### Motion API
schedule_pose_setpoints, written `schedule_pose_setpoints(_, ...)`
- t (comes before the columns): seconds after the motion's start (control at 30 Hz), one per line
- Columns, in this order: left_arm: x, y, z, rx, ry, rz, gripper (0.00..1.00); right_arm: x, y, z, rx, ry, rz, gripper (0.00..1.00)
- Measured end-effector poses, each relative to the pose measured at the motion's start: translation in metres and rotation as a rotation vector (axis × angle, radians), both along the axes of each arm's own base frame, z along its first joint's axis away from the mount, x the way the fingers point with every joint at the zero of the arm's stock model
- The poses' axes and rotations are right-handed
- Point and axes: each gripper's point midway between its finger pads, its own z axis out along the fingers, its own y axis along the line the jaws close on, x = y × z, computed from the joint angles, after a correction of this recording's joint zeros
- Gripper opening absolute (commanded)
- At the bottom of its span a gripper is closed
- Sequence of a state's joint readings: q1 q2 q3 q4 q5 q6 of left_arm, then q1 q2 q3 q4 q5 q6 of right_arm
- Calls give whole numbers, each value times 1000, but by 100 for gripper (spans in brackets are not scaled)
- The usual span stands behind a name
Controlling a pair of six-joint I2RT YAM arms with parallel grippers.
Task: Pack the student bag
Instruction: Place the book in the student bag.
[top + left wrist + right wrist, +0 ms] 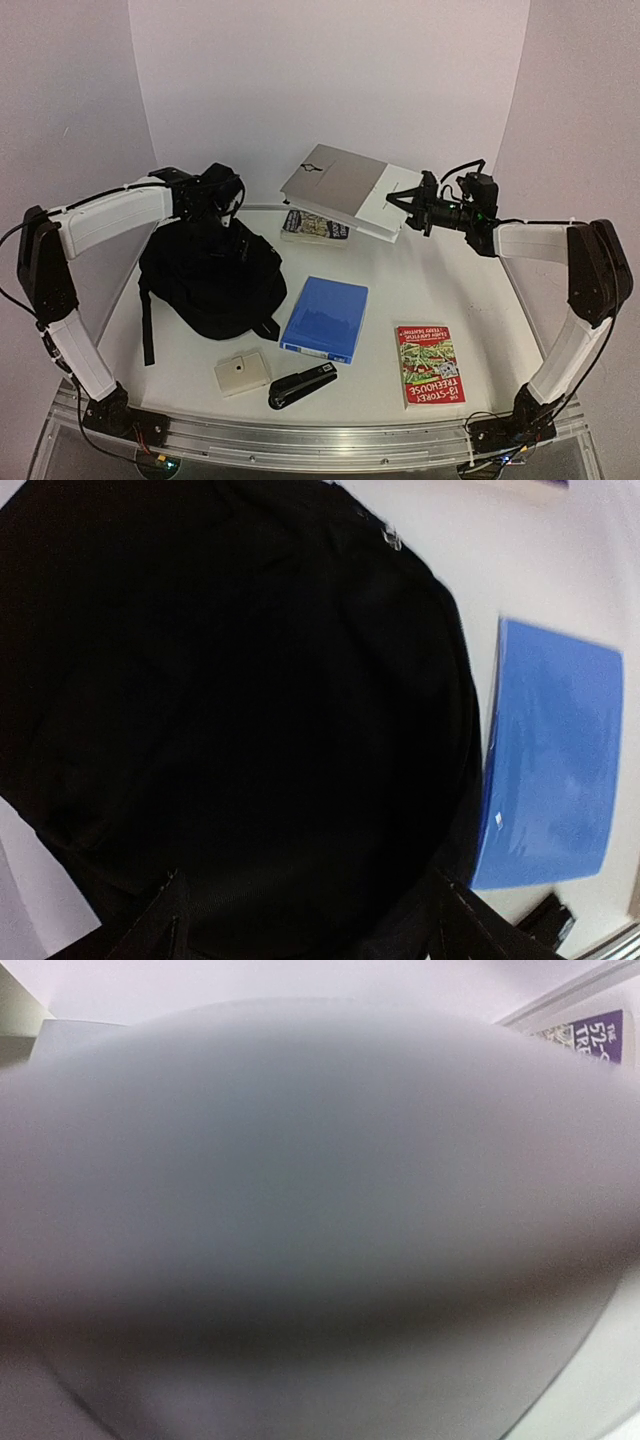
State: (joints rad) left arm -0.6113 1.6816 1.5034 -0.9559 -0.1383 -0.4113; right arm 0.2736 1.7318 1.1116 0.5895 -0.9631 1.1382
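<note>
Two arms: right fingers (400,207) grasp the grey book (345,188); left fingers over the student bag (213,275), state unclear.

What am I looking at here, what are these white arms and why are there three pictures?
These are two robot arms bolted to a table's near edge, packing a school bag. The top picture comes from a fixed camera above; the other two come from cameras on each wrist. The left gripper hovers over the black backpack, which fills its wrist view; I can't tell whether it is open. The right gripper is shut on a large grey book, lifted off the table, so close it blurs that wrist view. Lying on the table are a blue folder, a red Treehouse book, a black stapler, a small beige box and another book under the lifted one.
</note>
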Motion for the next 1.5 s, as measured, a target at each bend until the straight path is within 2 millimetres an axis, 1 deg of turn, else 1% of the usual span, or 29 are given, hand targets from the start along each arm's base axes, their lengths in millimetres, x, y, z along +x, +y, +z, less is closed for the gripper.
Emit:
schedule_pose_setpoints(0.07,-10,-4,-16,68,55,-49,86,-2,0,-3,-10,3,2,6)
schedule_pose_setpoints(0.2,-29,-12,-45,167,150,-143,91,-5,-1,-2,-21,-8,6,6)
schedule_pose_setpoints(0.3,-39,-14,-61,212,204,-196,95,-6,-2,-2,-24,-16,7,6)
schedule_pose_setpoints(0.37,-42,-15,-69,233,229,-222,99,-6,-3,-2,-27,-18,7,6)
schedule_pose_setpoints(0.5,-50,-27,-85,227,276,-288,100,-4,-6,-2,-30,-21,4,6)
schedule_pose_setpoints(0.57,-51,-35,-89,208,280,-310,98,-4,-8,-3,-32,-21,2,6)
schedule_pose_setpoints(0.67,-47,-40,-95,207,284,-314,96,-3,-9,-4,-34,-16,0,6)
schedule_pose_setpoints(0.77,-37,-47,-105,218,286,-313,95,-3,-9,-6,-38,-8,0,6)
schedule_pose_setpoints(0.83,-31,-51,-113,228,285,-309,92,-3,-10,-7,-39,-4,0,6)
schedule_pose_setpoints(0.9,-26,-51,-122,243,295,-304,85,-3,-10,-8,-41,0,0,6)
schedule_pose_setpoints(0.97,-25,-51,-129,251,308,-304,73,-4,-10,-9,-44,3,0,6)
schedule_pose_setpoints(1.13,-24,-50,-138,225,325,-295,36,-4,-10,-11,-51,6,1,6)
schedule_pose_setpoints(1.17,-23,-48,-139,219,326,-287,30,-4,-10,-11,-53,5,1,6)
schedule_pose_setpoints(1.27,-12,-37,-138,190,321,-245,3,-5,-10,-11,-57,0,2,6)
schedule_pose_setpoints(1.3,-7,-32,-135,176,314,-220,1,-5,-11,-11,-58,-3,2,6)
schedule_pose_setpoints(1.37,8,-21,-127,146,284,-172,0,-5,-11,-11,-61,-7,2,6)
schedule_pose_setpoints(1.5,42,-2,-95,78,183,-79,0,-5,-11,-12,-66,-4,3,6)
